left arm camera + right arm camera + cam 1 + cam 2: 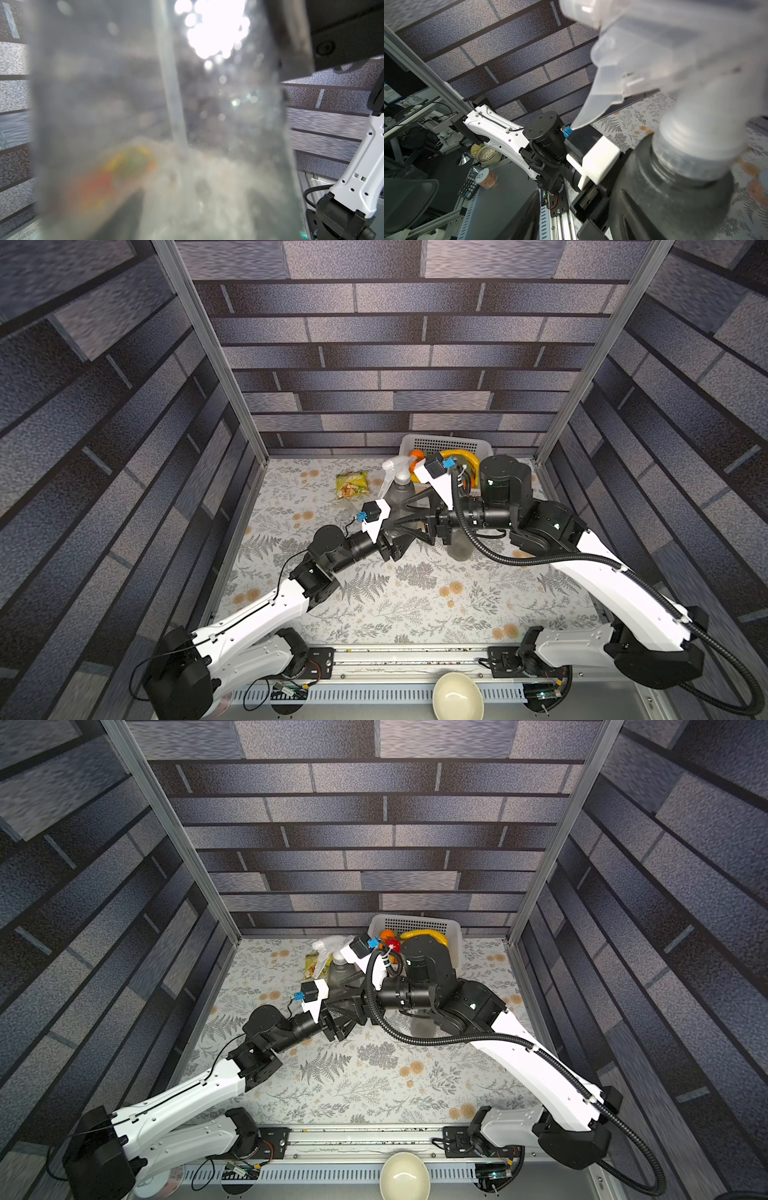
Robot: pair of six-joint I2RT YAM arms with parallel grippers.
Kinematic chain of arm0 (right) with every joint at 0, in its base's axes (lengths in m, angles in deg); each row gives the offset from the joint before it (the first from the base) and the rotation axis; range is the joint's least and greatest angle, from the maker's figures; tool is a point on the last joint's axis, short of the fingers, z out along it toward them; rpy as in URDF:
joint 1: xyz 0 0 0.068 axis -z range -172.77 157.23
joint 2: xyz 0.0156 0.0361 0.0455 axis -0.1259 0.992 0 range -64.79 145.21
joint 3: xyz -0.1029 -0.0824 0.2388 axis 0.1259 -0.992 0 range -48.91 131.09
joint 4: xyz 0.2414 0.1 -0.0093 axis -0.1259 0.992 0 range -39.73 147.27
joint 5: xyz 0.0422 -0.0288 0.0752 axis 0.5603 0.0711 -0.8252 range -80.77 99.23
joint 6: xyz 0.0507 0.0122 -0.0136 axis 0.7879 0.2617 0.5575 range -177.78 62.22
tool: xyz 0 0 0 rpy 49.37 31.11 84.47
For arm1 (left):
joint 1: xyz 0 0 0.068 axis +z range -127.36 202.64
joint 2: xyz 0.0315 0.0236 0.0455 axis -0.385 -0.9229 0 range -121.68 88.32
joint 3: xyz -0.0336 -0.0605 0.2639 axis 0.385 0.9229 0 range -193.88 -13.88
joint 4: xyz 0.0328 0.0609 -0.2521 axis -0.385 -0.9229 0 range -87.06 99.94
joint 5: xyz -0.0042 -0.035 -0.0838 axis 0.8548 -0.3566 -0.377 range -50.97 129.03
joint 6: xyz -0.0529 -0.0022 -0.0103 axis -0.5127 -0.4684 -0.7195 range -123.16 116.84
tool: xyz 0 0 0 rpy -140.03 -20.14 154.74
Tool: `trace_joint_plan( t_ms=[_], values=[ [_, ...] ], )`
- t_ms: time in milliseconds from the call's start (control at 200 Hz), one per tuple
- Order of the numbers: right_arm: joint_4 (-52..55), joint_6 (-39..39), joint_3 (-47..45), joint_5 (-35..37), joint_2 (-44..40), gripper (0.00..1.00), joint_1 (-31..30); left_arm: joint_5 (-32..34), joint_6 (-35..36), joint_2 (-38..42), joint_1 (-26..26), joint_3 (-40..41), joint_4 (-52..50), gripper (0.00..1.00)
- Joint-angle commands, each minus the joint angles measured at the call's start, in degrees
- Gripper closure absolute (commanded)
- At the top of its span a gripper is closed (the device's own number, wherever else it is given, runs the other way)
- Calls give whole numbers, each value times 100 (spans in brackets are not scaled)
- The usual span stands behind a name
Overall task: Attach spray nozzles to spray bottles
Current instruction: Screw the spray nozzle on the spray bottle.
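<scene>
A smoky-grey spray bottle [402, 494] [340, 973] is held above the table, with my left gripper [397, 531] [347, 1007] shut on its body. It fills the left wrist view [124, 104], and a thin dip tube [172, 93] shows inside it. A clear-whitish spray nozzle [395, 468] [328, 946] [643, 52] sits with its collar on the bottle's neck. My right gripper [405, 510] [345, 990] reaches in from the right beside the bottle's shoulder [675, 197]. Both of its fingers [529, 218] show, one apart from the bottle. A second grey bottle [459, 549] [422, 1027] stands under the right arm.
A white basket [446, 443] [415, 921] with fruit stands at the back wall. A yellow snack pack [352, 485] lies left of the held bottle. A pinkish tin [757, 187] stands on the cloth. A cream bowl [457, 697] sits beyond the front rail.
</scene>
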Motion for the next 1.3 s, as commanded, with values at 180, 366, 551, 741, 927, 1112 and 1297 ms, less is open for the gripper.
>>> trace_joint_plan(
  t_ms=[180,366,551,741,927,1112,1297],
  values=[
    [-66,-394,161,1163,-297,45,366,-296,-218,163,-8,19,328,46],
    [-352,-300,574,496,127,38,589,-359,-200,190,-63,-44,217,46],
    [-766,-117,721,139,375,39,676,-428,-218,206,-111,-64,206,46],
    [-885,44,816,-244,631,50,756,-430,-183,225,-157,-72,152,46],
    [-846,126,702,-670,766,61,756,-439,-154,157,-157,-135,173,46],
    [-926,184,408,-381,688,73,727,-322,-130,27,-118,-250,186,46],
    [-995,141,147,731,726,84,402,-91,24,-112,-112,-356,143,46]
  ],
)
